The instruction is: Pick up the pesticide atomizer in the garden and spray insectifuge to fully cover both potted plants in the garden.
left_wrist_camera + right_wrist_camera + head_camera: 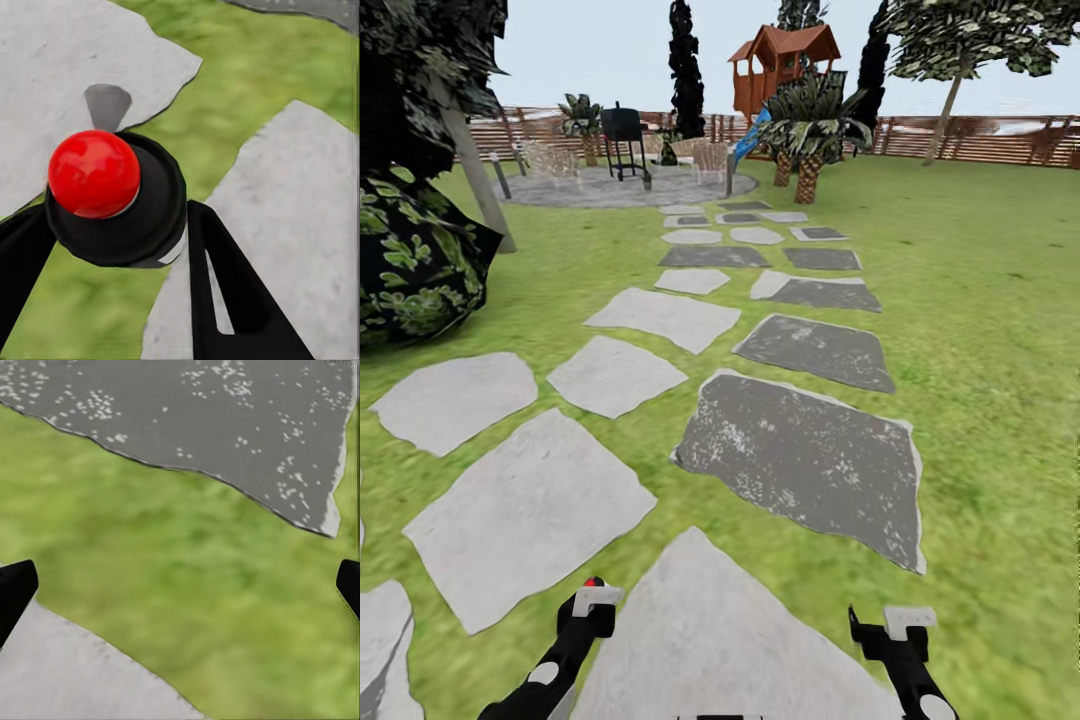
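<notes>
We carry the atomizer (112,199) clamped between our left pincer's (112,247) fingers, red top up, so it is ready to spray on arrival. Our right pincer (180,585) hangs wide and empty over lawn. The stones (800,455) ahead of both lead toward the patio (570,190); no potted plants are identifiable yet.

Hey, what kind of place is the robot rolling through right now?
It looks like a backyard garden, rendered in a simulator: a green lawn crossed by grey stepping stones, a brown slatted wooden fence along the back, and a black grill on a round stone patio beside a wooden playhouse.
</notes>
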Tool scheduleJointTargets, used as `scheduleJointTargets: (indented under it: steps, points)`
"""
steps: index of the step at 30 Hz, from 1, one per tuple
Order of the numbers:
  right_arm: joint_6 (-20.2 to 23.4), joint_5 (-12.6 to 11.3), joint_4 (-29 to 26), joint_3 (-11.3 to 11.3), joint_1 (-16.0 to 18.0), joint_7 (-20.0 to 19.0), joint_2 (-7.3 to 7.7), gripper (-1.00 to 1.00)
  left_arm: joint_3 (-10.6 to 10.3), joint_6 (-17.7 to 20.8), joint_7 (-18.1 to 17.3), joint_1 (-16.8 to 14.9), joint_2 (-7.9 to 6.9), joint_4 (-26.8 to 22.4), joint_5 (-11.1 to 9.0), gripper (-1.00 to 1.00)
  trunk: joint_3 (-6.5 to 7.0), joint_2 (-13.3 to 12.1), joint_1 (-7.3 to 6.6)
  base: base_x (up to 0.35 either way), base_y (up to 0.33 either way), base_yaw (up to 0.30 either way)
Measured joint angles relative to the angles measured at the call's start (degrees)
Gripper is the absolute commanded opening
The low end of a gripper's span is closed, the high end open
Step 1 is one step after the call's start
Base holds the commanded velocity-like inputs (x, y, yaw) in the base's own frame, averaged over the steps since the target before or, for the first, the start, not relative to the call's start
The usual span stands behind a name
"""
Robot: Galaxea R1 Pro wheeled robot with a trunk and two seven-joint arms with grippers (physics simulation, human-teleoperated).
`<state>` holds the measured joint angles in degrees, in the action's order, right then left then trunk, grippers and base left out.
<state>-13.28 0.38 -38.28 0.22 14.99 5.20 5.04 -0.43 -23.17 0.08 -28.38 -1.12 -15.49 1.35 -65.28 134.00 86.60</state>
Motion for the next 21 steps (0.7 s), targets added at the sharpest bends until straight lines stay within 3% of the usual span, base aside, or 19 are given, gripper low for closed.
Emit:
scheduleJointTargets:
  steps: [8,21]
  points:
    - [0.0,0.0,0.0,0.0,0.0,0.0,-0.21,1.0,0.0,0.0,0.1,0.0,0.0,0.0,0.0,-1.0,0.51,0.0,0.0,0.339,0.0,-0.197]
    - [0.1,-0.2,0.0,-0.1,0.0,0.0,-0.2,1.0,0.0,0.0,0.1,0.0,-0.09,0.0,-0.1,-1.0,0.59,0.0,0.0,0.339,0.0,-0.012]
